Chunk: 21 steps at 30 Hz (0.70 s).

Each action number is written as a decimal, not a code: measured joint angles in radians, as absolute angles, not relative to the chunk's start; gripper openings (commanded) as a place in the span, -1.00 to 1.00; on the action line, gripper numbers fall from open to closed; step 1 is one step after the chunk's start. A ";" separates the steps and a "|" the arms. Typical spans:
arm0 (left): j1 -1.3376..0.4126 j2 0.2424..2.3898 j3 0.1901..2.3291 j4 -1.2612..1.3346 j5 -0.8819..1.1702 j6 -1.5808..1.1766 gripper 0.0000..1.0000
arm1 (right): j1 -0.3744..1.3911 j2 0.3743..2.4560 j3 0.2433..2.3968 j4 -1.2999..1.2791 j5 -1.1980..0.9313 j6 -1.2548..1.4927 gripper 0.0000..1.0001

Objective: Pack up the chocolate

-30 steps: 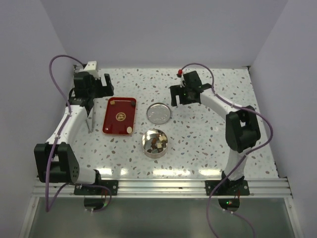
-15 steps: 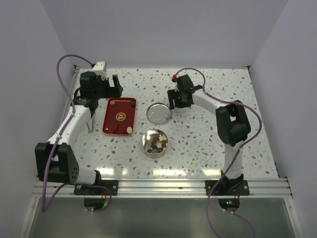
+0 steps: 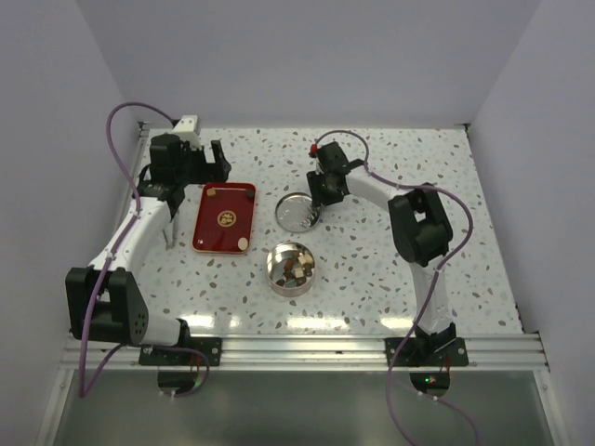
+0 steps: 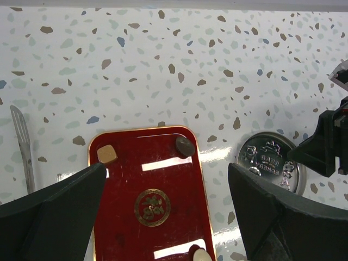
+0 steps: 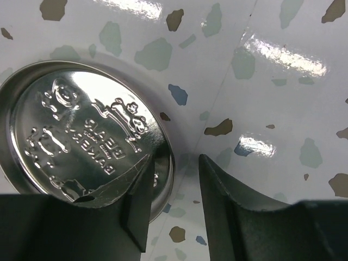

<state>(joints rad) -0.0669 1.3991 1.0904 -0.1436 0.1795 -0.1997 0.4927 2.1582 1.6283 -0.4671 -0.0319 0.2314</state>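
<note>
Top view: L arm reaches to upper left, left gripper (image 3: 214, 160) above the far end of the red tray (image 3: 210, 223). R arm is folded, right gripper (image 3: 318, 191) at the lid (image 3: 296, 214). Chocolate (image 3: 292, 268) lies in the tin (image 3: 275, 275).

Left wrist: jaws wide apart; three pcs on the tray, which bears a gold emblem (image 4: 151, 206).

Right wrist: jaws narrowly apart astride the lid rim, contact unclear. Embossed text is illegible.

Plenty of bare table (image 3: 363, 279) on the right side and along the near edge. Middle was tight though: red tray (image 3: 223, 218), lid (image 3: 296, 212) and tin (image 3: 290, 269) sat close together, only slim gaps between, and the right gripper (image 3: 319, 195) straddled the lid's right rim, blocking that side.
</note>
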 measured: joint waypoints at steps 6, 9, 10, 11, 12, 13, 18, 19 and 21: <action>-0.067 1.399 1.090 -0.144 0.180 -0.200 1.00 | 0.493 2.172 1.644 -0.492 -0.017 0.234 -0.77; -0.067 1.399 1.090 -0.143 0.185 -0.200 1.00 | 0.493 2.174 1.644 -0.501 -0.015 0.235 -0.89; -0.067 1.399 1.090 -0.143 0.191 -0.200 1.00 | 0.493 2.174 1.645 -0.502 -0.015 0.236 -0.94; -0.067 1.399 1.090 -0.142 0.199 -0.200 0.99 | 0.493 2.174 1.645 -0.504 -0.015 0.236 -0.99; -0.067 1.399 1.089 -0.139 0.210 -0.201 0.99 | 0.493 2.174 1.645 -0.505 -0.015 0.235 -1.00; -0.067 1.399 1.087 -0.133 0.224 -0.202 0.98 | 0.493 2.174 1.645 -0.505 -0.015 0.235 -1.00; -0.083 1.399 1.037 -0.048 0.321 -0.236 0.96 | 0.493 2.174 1.644 -0.502 -0.019 0.235 -1.00; -0.091 1.401 1.025 -0.033 0.342 -0.246 0.95 | 0.493 2.173 1.643 -0.499 -0.021 0.236 -1.00; -0.110 1.409 1.012 -0.006 0.381 -0.263 0.94 | 0.493 2.167 1.637 -0.493 -0.025 0.236 -1.00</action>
<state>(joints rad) -0.1101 1.4094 1.0119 -0.0055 0.3805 -0.2626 0.4927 2.1674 1.6367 -0.4931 -0.0250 0.2363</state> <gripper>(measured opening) 0.979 0.023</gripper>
